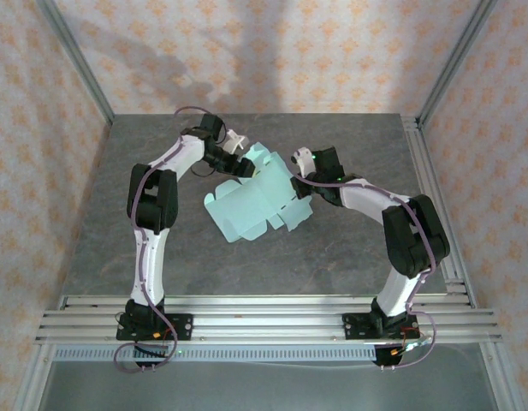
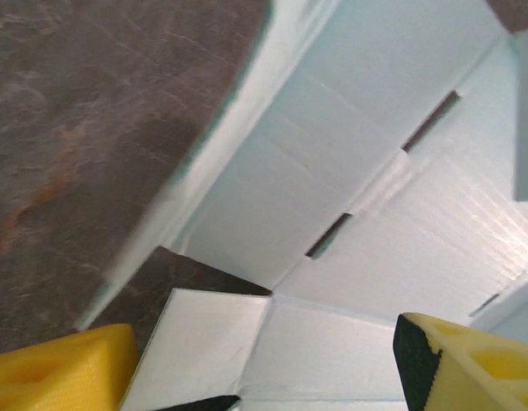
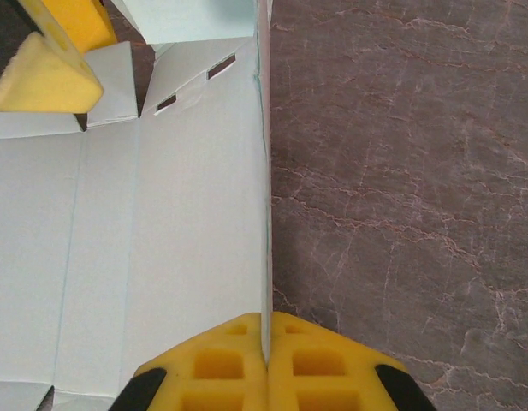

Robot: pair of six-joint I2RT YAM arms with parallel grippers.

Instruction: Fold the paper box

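The paper box [image 1: 251, 205] is an unfolded sheet of pale mint-green card over the middle of the dark stone-patterned worktop [image 1: 332, 265], partly lifted, with its far panels tilted up. Creases, narrow slots and tabbed flaps show on its inner face [image 2: 332, 171].

The right gripper [image 1: 298, 180] is at the sheet's right edge. In the right wrist view its yellow fingers are pressed together [image 3: 265, 364] with the thin edge of the card [image 3: 161, 240] pinched between them, the worktop [image 3: 400, 171] bare just beside that edge.

The left gripper [image 1: 238, 164] is at the sheet's far-left corner. Its yellow fingers stand spread wide [image 2: 264, 377], one at each side of a flap, with the card between them and the worktop [image 2: 75, 128] past the sheet's raised edge. One of its fingertips [image 3: 41, 73] hangs over the card's far end.
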